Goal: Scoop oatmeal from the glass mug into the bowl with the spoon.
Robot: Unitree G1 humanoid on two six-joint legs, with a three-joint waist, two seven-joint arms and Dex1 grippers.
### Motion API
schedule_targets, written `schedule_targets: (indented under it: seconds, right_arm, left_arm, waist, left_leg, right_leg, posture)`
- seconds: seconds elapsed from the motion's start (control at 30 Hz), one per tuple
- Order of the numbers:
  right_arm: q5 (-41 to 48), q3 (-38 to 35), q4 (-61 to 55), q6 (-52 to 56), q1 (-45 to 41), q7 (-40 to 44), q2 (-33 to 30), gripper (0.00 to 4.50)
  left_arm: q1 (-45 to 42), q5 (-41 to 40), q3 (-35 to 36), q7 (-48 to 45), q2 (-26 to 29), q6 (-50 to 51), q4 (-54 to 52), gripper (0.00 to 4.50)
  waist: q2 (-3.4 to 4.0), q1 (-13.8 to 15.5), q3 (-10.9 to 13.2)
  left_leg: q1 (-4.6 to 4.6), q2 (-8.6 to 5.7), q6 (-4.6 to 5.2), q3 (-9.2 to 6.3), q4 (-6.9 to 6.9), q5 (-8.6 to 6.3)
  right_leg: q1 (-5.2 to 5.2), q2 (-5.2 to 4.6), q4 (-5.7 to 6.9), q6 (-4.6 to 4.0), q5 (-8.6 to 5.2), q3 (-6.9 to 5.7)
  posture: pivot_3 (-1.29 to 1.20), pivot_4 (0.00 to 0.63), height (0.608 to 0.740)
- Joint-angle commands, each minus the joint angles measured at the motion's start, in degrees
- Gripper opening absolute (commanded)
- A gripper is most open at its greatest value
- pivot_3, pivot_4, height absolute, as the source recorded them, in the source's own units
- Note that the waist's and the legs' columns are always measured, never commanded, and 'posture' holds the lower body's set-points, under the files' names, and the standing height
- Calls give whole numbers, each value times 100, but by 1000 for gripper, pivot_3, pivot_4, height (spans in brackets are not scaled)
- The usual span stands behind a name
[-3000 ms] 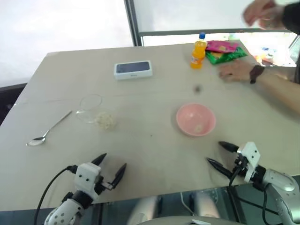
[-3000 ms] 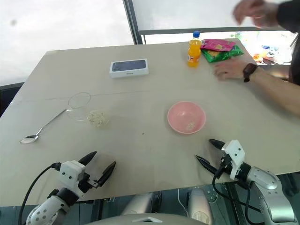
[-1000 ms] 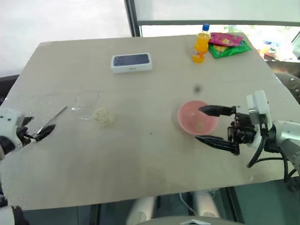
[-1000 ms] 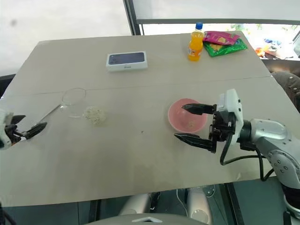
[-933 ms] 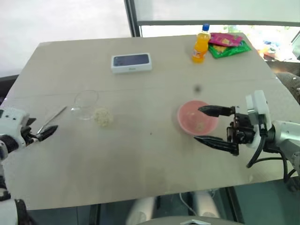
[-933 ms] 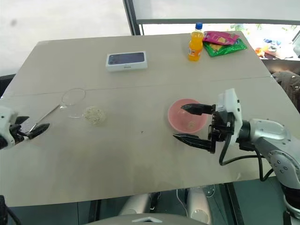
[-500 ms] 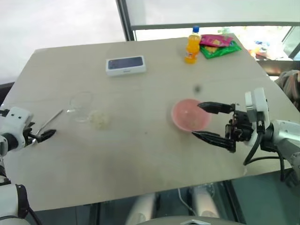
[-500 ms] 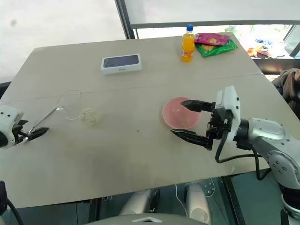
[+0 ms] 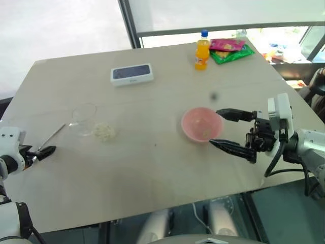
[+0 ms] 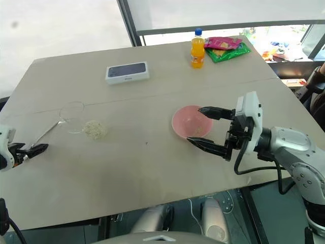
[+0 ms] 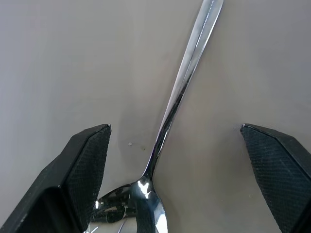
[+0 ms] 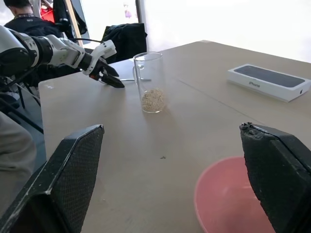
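The glass mug point(image 9: 84, 118) stands upright at the table's left, with the oatmeal point(image 9: 104, 131) in its bottom. The spoon point(image 11: 187, 73) lies flat on the table just left of the mug. My left gripper point(image 11: 173, 127) is open and low over it, one finger on each side where handle meets bowl end. In the left eye view that left gripper point(image 9: 42, 151) is at the far left table edge. The pink bowl point(image 9: 202, 124) sits right of centre with a few oat bits inside. My right gripper point(image 9: 216, 127) is open, its fingers spanning the bowl's right side.
A boxed phone point(image 9: 132, 74) lies at the back of the table. An orange drink bottle point(image 9: 201, 51) and snack packets point(image 9: 228, 50) stand at the far right corner. Bare tabletop point(image 9: 152, 152) lies between mug and bowl.
The camera view has shifted. My left gripper has sunk a little and rolled over the spoon's bowl end. The right gripper stays by the bowl.
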Motion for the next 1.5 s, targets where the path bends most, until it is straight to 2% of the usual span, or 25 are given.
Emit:
schedule_targets:
  seconds: [0.03, 0.07, 0.2, 0.27, 0.6, 0.73, 0.87, 0.97, 1.1, 1.17, 1.33, 1.5]
  right_arm:
    - [32, -237, -92, -112, -54, 39, -43, 4500]
    - [29, -242, -89, -113, -45, 42, -45, 4500]
    - [-24, -251, -70, -129, -17, 51, -29, 4500]
    - [-29, -277, -68, -129, 6, 49, -17, 4500]
    - [-88, -324, -13, -160, 95, 76, 0, 4500]
    - [-146, -304, 62, -174, 46, 114, 5, 4500]
    - [-255, -224, 198, -221, -67, 179, 19, 4500]
    - [-333, -123, 306, -254, -219, 226, 54, 4500]
    - [-387, -70, 477, -242, -429, 284, 102, 4500]
    - [-516, 8, 594, -289, -552, 284, 138, 4500]
    - [-626, 48, 931, -109, -1037, -206, 398, 4500]
    - [-491, 2, 1297, 274, -1928, -988, 897, 4500]
  left_arm:
    - [315, 159, -76, 396, -97, 323, 371, 2901]
    - [316, 147, -67, 397, -86, 373, 357, 2375]
    - [318, 44, 53, 551, -142, 540, 327, 927]
    - [333, -21, 126, 655, -202, 535, 300, 28]
    - [306, -607, 876, 1141, -633, -483, -447, 28]
    - [249, -1024, 1317, 1456, -921, -847, -1583, 28]
    - [226, -1310, 1565, 1844, -1232, -748, -3005, 28]
    - [82, -1406, 1604, 2176, -1332, -613, -3976, 28]
    - [-435, -1429, 1515, 2415, -1295, -548, -4708, 28]
    - [-1031, -1419, 1312, 2475, -1248, -456, -4943, 28]
    - [-1787, -1242, 427, 2190, -1397, -288, -5891, 28]
    - [-2194, -1091, -567, 1746, -1674, -35, -6771, 28]
  waist:
    - [2, -1, -1]
    - [2, -1, -1]
    - [2, -7, -1]
    - [2, -6, -2]
    - [2, 71, -3]
    - [-79, 186, 12]
    - [-177, 214, 3]
    - [-186, 211, 3]
    - [-187, 211, 5]
    - [-186, 203, 5]
    - [-199, 203, 16]
    - [-188, 182, 22]
  left_leg:
    - [10, 1, 0, 9, -5, 0]
    - [21, 6, 0, 20, -8, 0]
    - [28, 11, 0, 31, -11, -1]
    - [27, 11, 0, 33, -12, -1]
    - [25, 10, 0, 30, -11, -1]
    - [4, 10, -1, 16, 0, -1]
    - [-77, 8, -7, -22, 30, 2]
    - [-95, 0, -30, -25, 30, 15]
    - [-102, -1, -30, -32, 24, 14]
    - [-104, -1, -30, -34, 22, 15]
    - [-116, -2, -31, -49, 28, 16]
    - [-118, -8, -34, -45, 29, 18]
  right_leg:
    - [6, 0, 1, 1, 0, 8]
    - [9, -1, 1, 2, -1, 9]
    - [8, 0, 1, 2, 0, 12]
    - [8, -1, 1, 1, 0, 13]
    - [6, -9, -1, 1, 1, 12]
    - [-2, -9, -4, -1, 2, -2]
    - [-39, -10, -23, -17, 14, -42]
    - [-47, -18, -44, -20, 17, -49]
    - [-47, -18, -64, -20, 17, -60]
    - [-47, -17, -66, -20, 17, -65]
    - [-47, -13, -70, -15, 23, -82]
    - [-48, -15, -76, -15, 24, -76]
  posture:
    - [0, 150, 740]
    - [0, 150, 740]
    - [0, 150, 740]
    - [0, 150, 740]
    - [0, 150, 740]
    - [0, 150, 740]
    - [0, 150, 740]
    - [0, 150, 740]
    - [0, 150, 740]
    - [0, 150, 740]
    - [0, 150, 740]
    - [0, 150, 740]
